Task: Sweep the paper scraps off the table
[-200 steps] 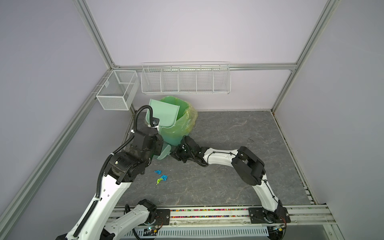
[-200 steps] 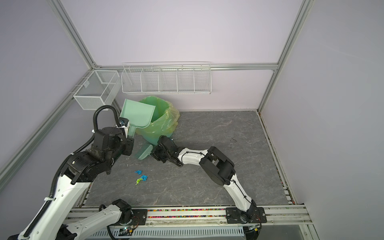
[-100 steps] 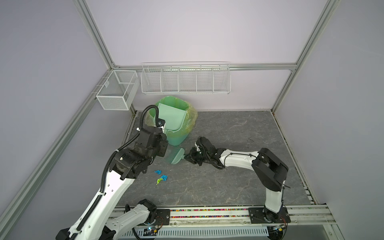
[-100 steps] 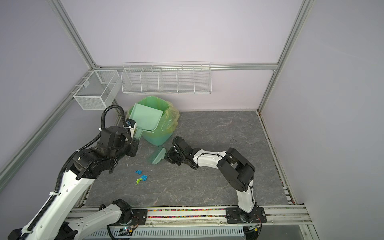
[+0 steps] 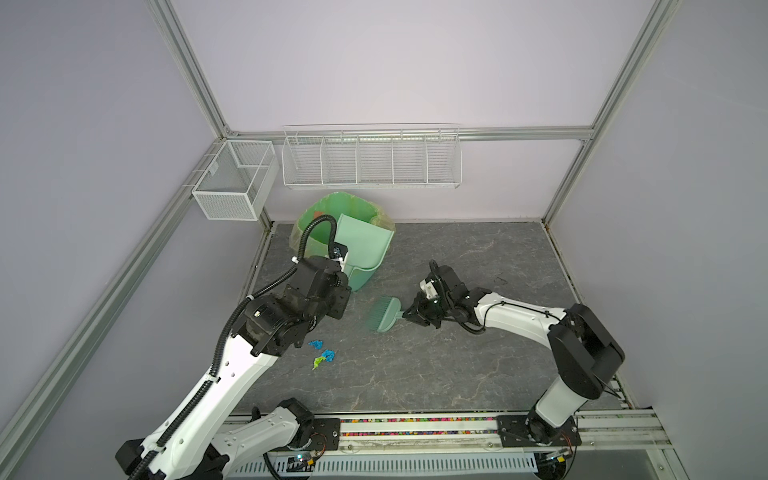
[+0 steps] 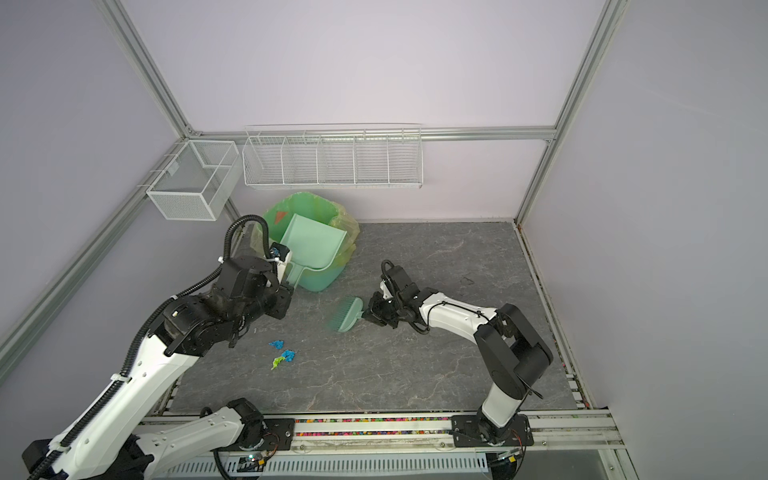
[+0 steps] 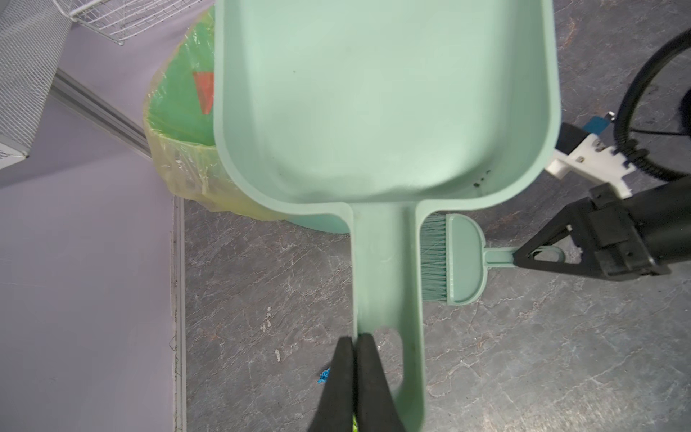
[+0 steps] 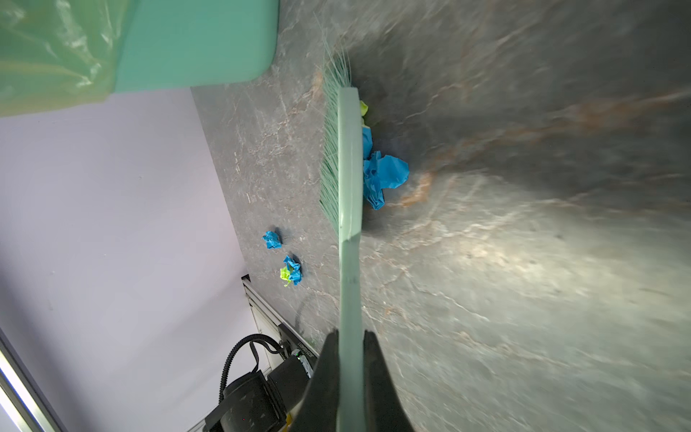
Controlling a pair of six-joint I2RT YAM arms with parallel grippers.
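Note:
My left gripper (image 7: 355, 338) is shut on one edge of the pale green dustpan's (image 7: 381, 101) handle and holds the pan over the green lined bin (image 5: 318, 216) at the back left. The pan (image 5: 365, 245) looks empty. My right gripper (image 8: 350, 333) is shut on the handle of the green brush (image 8: 350, 149), bristles near the table (image 5: 457, 353). The brush (image 5: 384, 313) hangs right of the bin, to the left of the right gripper (image 5: 409, 316). Blue and lime paper scraps (image 8: 385, 175) lie against the brush head. Loose scraps (image 5: 324, 354) lie nearer the front, under my left arm.
Two white wire baskets hang on the walls, a long one (image 5: 370, 162) at the back and a small one (image 5: 232, 187) at the left corner. The arm rail (image 5: 415, 428) runs along the front edge. Aluminium framing borders the table's left side (image 7: 178, 299).
My right gripper has carried the brush to the right, away from the bin's foot. My left arm has shifted the dustpan from over the left side of the bin to over its right side.

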